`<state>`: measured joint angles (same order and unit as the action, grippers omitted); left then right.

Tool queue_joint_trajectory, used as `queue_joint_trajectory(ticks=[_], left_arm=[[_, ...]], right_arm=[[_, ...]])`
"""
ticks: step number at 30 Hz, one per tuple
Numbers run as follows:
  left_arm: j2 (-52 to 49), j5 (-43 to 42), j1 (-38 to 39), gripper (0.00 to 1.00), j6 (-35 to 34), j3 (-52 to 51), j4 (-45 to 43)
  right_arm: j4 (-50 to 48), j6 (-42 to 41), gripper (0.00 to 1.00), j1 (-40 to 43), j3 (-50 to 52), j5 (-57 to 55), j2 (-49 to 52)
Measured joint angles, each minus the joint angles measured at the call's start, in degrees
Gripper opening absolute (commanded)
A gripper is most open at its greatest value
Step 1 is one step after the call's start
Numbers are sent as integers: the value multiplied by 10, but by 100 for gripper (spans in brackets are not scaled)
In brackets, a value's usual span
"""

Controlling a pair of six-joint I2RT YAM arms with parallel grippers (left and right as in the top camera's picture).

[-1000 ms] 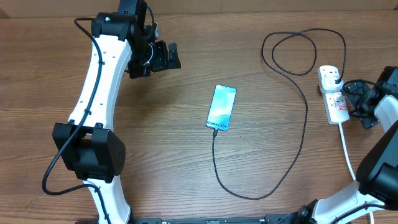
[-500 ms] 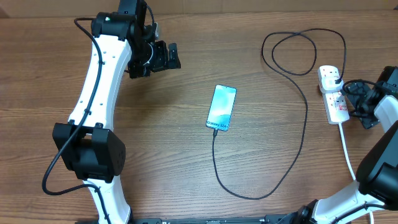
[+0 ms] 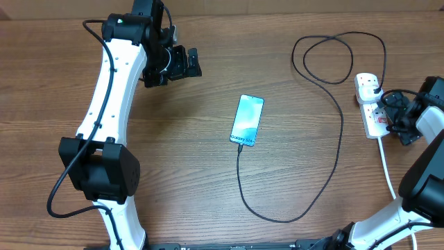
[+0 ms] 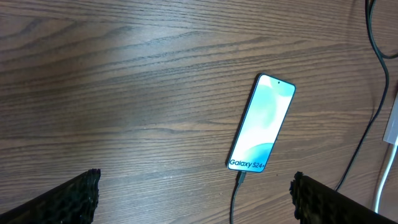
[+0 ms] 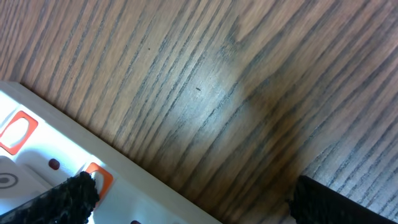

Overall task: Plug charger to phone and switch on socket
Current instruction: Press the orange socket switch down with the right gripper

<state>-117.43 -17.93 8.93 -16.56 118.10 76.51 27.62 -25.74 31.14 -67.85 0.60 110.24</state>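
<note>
Your right gripper [image 3: 397, 115] has edged a little leftward toward the socket [image 3: 372, 105] since a second ago; the left arm, phone and cable lie as they did.

You are working on a brown wood-grain table [image 3: 208, 208], bare apart from the task's things; nothing of the room beyond it shows.

You'll find the phone [image 3: 248, 121] near the table's middle, flat with its lit screen up. Its long axis runs from far to near, the far end leaning slightly right. The "Galaxy S24" end faces the near edge, and the charger [image 3: 341, 135] enters it there. That black cable loops out to the right, curls at the far side, and ends at a white plug [image 3: 375, 86] seated in the socket's far end.

You can see the socket at the right edge, its long axis also far to near. Its white cord [image 3: 388, 173] trails toward the near edge.

Your right gripper is spread wide and holds nothing. In its wrist view one finger [image 5: 71, 196] overlaps the socket's rim beside an orange-red switch [image 5: 99, 177]; you cannot tell whether it touches.

Your left gripper [image 3: 183, 64] hovers at the far left, well apart from the phone, its fingers [image 4: 68, 199] wide apart and grasping nothing.
</note>
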Motion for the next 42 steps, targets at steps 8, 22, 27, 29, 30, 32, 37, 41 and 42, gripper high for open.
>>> queue_joint_trajectory(ticks=[8,22,27,29,30,32,37,41,42], left_arm=[[0,0,0,100,0,0,0],[0,0,0,99,0,0,0],[0,0,0,100,0,0,0],[0,0,0,100,0,0,0],[0,0,0,100,0,0,0],[0,0,0,100,0,0,0],[0,0,0,100,0,0,0],[0,0,0,100,0,0,0],[0,0,0,100,0,0,0]], right_arm=[[2,-2,100,0,-1,0,0],[0,0,100,0,-1,2,0],[8,5,100,2,-1,5,0],[11,10,100,3,-3,8,0],[17,14,100,3,-3,11,0],[18,17,100,3,-3,13,0],[16,27,100,4,-3,24,0],[11,35,100,4,-3,23,0],[10,36,100,4,-3,21,0]])
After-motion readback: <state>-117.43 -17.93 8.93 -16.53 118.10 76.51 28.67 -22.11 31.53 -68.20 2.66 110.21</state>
